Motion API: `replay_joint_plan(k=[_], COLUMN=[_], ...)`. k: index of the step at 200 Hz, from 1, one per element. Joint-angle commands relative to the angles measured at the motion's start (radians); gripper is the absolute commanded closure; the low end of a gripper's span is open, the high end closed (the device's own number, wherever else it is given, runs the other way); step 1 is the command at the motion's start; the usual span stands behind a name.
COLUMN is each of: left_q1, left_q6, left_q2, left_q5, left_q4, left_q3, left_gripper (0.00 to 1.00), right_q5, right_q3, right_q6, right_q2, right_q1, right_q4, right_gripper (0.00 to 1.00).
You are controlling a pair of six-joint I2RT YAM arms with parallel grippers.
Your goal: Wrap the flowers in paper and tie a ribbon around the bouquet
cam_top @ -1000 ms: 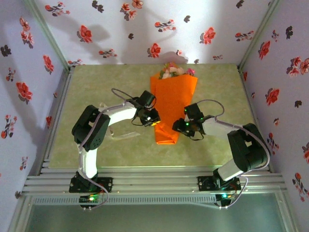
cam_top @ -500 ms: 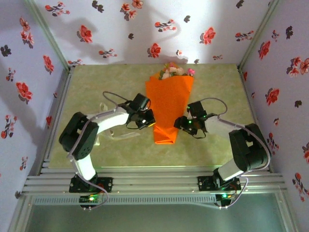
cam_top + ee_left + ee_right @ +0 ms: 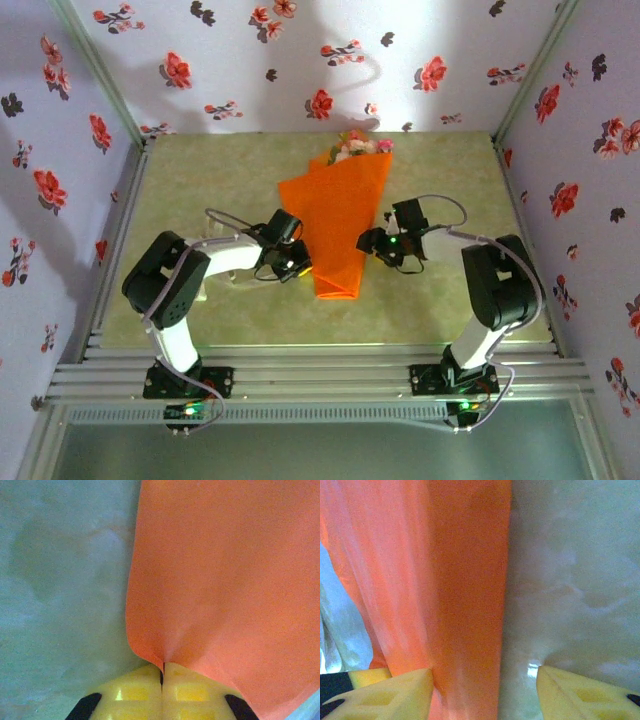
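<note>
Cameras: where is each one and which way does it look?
Top external: high behind the arms, looking down at the table; left arm, right arm, paper and flowers show.
Left wrist: on the left arm, looking past the left gripper, shut on the paper's edge.
Right wrist: on the right arm, looking past the open right gripper along the paper.
Shared: all see paper and table.

Orange paper (image 3: 340,215), red-flowered wallpaper (image 3: 250,50)

Both arms bent inward, end effectors facing.
On left end effector (image 3: 162,667) fingers pressed together, pinching paper (image 3: 225,580) edge; on right end effector (image 3: 485,672) fingers spread apart.
</note>
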Motion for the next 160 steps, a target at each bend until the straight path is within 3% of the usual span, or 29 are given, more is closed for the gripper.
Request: replay_joint_plan(k=[1, 27, 54, 83, 106, 131, 160], left_q1=[0.012, 0.012, 0.010, 0.010, 0.010, 0.010, 0.010], left_q6=[0.021, 0.026, 0.037, 0.052, 0.061, 0.078, 0.095], left_q2=[0.065, 0.070, 0.076, 0.081, 0.081, 0.081, 0.079], left_q5=[-0.062, -0.064, -0.059, -0.059, -0.062, -0.063, -0.063], left_q4=[-0.053, -0.067, -0.080, -0.106, -0.114, -0.135, -0.152], left_q3=[0.009, 0.009, 0.024, 0.042, 0.044, 0.052, 0.062], left_gripper=[1.00, 1.00, 1.00, 1.00, 1.00, 1.00, 1.00], right_q5=[-0.063, -0.092, -0.105, -0.111, -0.098, -0.078, -0.066], right_q3=[0.028, 0.012, -0.009, -0.037, -0.025, 0.011, 0.078], right_q6=[0.006, 0.044, 0.074, 0.097, 0.075, 0.032, 0.007], right_q2=[0.030, 0.058, 0.070, 0.052, 0.042, 0.069, 0.137], right_q1=[-0.002, -0.002, -0.005, -0.013, -0.014, -0.014, -0.016], right_q4=[0.086, 0.178, 0.261, 0.336, 0.311, 0.254, 0.229], right_gripper=[0.45, 0.52, 0.82, 1.00, 1.00, 0.64, 0.58])
